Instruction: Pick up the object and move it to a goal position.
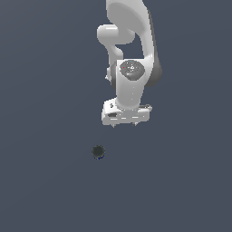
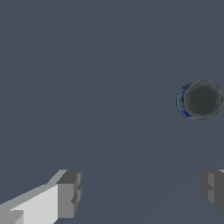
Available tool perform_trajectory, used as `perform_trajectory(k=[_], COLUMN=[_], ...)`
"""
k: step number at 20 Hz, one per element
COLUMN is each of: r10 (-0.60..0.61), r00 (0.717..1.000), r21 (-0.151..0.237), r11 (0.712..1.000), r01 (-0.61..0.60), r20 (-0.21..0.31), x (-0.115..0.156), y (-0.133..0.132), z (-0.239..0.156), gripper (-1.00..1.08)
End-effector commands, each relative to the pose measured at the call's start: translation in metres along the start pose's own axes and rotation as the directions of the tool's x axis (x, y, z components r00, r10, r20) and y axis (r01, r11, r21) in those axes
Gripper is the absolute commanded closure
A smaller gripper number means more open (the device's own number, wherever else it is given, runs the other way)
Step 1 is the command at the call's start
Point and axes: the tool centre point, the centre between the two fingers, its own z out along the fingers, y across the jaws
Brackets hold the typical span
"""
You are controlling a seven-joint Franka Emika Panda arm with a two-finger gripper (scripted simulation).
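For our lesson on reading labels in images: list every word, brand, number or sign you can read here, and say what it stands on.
No text can be read in either view.
Can: a sliver of blue side label with red and white marks shows in the wrist view, too small and blurred to read.
Gripper: plain white, no legible marking.

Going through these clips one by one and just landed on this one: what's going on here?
A simulated white Panda arm hangs over a plain dark floor with its tool open and holding nothing. The only thing to handle is a small can with a dark round top and blue side, standing upright on the floor. It sits apart from the tool, lower and toward the exterior view's left. In the wrist view the can is off to one side, not between the fingers. Nothing picked up yet.
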Motion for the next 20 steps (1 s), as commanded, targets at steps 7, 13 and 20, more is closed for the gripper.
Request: perform_trajectory(k=[7, 13, 20], r10=[-0.100, -0.213, -0.351], r00=[0.995, 0.977, 0.936], r21=[0.000, -0.001, -0.003], r11=[0.995, 0.977, 0.937], r01=[0.100, 0.213, 0.351], r20=[-0.005, -0.012, -0.020], x=[0.014, 0.028, 0.044], y=[0.020, 0.043, 0.074], z=[0.012, 0.026, 0.046], gripper=[-0.92, -0.92, -0.92])
